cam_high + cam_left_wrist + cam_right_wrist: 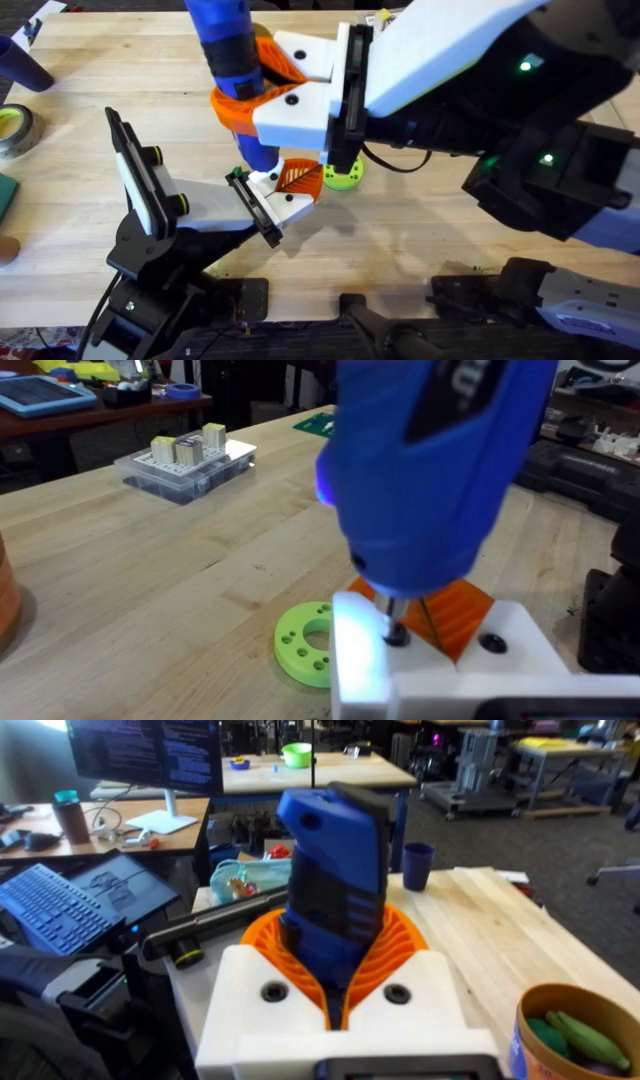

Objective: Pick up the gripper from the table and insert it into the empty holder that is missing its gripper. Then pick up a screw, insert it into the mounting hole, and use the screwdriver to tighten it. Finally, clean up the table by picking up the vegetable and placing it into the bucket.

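My right gripper (262, 85) reaches across the table, shut on the blue screwdriver (228, 45), which stands nearly upright. In the right wrist view the orange pads (395, 945) clamp the screwdriver (335, 890). The gripper piece (288, 190), white with an orange ribbed face, sits in the black holder (255, 207) at the end of the lower-left white arm. The screwdriver (430, 470) has its bit tip (396, 632) pressed into a hole in the gripper piece (460, 665). The orange bucket (530, 1020) holds the green vegetable (578, 1035).
A lime-green ring (345, 178) lies just right of the holder. A tape roll (15, 130) and a dark blue cup (20, 65) stand at the far left. A black-and-white plate with green knobs (135, 175) rises at the lower left. A clear parts box (185, 460) sits farther off.
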Available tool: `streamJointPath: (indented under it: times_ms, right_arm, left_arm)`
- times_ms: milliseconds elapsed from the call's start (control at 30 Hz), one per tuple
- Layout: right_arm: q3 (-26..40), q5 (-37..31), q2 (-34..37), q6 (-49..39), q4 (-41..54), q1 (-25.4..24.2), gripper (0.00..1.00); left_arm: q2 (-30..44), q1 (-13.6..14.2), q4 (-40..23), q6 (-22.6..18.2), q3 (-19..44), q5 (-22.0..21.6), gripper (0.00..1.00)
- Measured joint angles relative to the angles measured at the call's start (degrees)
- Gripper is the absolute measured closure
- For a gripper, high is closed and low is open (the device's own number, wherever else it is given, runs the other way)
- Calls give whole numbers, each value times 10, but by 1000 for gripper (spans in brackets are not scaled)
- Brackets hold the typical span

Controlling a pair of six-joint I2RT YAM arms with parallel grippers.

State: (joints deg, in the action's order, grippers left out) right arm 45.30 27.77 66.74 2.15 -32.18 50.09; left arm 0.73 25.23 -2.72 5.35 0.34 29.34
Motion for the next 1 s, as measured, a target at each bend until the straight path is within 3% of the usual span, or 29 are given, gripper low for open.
streamJointPath:
  times_ms: [1000]
  right_arm:
    - [-6, 1, -36, 0, -6, 0, 955]
  left_arm:
    - [0, 0, -2, 2, 0, -2, 988]
